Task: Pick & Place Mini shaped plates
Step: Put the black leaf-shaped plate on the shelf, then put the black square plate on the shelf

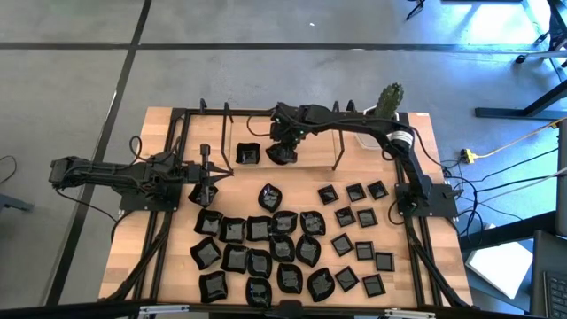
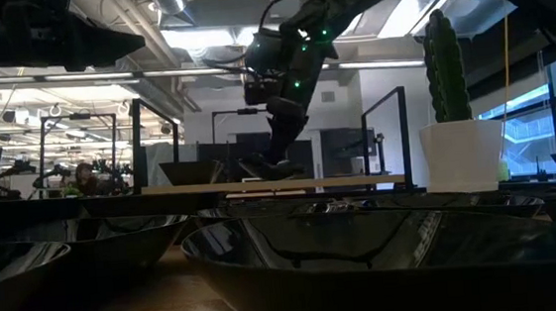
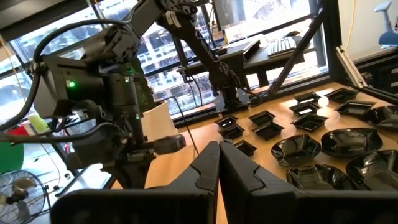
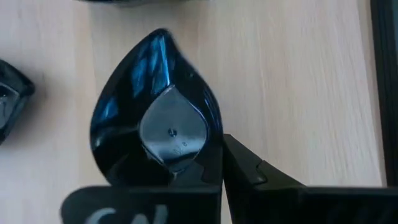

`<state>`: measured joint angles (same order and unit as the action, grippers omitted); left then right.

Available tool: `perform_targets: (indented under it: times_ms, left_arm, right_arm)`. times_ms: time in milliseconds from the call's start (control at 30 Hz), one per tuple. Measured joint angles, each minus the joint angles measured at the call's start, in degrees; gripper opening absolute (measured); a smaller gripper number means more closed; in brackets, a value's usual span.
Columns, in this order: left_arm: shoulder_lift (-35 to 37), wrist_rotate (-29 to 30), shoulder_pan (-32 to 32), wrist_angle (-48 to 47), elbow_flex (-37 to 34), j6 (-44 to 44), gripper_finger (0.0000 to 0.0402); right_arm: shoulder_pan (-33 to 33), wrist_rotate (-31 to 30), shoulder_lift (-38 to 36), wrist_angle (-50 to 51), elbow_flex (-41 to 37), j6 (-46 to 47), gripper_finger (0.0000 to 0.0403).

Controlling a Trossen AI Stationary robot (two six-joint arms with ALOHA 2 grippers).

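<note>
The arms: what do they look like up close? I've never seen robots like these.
Both arms are dark, jointed and slim, with black cables trailing along them. The right arm has a pale band near one joint; small green lights glow on its wrist. The left gripper has two black, wedge-shaped fingers.

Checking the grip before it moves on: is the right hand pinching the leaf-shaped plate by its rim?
Yes: in the right wrist view the right hand is shut on the rim of the glossy leaf-shaped plate, above the wooden table.
</note>
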<state>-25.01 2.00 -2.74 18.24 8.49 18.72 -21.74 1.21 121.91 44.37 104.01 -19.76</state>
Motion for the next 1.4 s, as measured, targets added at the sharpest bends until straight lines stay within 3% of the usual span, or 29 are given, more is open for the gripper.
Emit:
perform_targets:
  times_ms: [267,600,800,967,1133,1267,1400]
  left_arm:
    - [0.02,-0.02,0.0,-0.44,0.0,0.02,0.0004]
    - [0.02,-0.07,0.0,-0.48,0.0,-0.09,0.0008]
    - [0.0,-0.09,0.0,-0.48,0.0,-0.04,0.0004]
    - [0.02,-0.11,0.0,-0.48,0.0,0.0,0.0006]
    - [0.0,-0.11,0.0,-0.5,0.0,0.0,0.0006]
    - [0.01,-0.11,0.0,-0.5,0.0,0.02,0.0003]
    - [0.0,-0.11,0.0,-0.5,0.0,0.02,0.0002]
  right_arm:
    - [-0.42,-4.81,0.28,1.84,0.0,-0.25,0.0021]
    - [-0.48,-5.18,0.28,2.4,0.0,0.97,0.0029]
    - [-0.48,-9.79,0.34,2.48,-0.04,1.19,0.0078]
    - [-0.48,-9.9,0.34,1.98,-0.07,2.59,0.0126]
    - [-0.48,-9.85,0.36,2.0,0.2,2.77,0.0148]
    - [-0.41,-9.67,0.35,6.57,4.82,2.64,0.0151]
    - [-0.17,-7.85,0.34,17.25,14.98,3.31,0.0151]
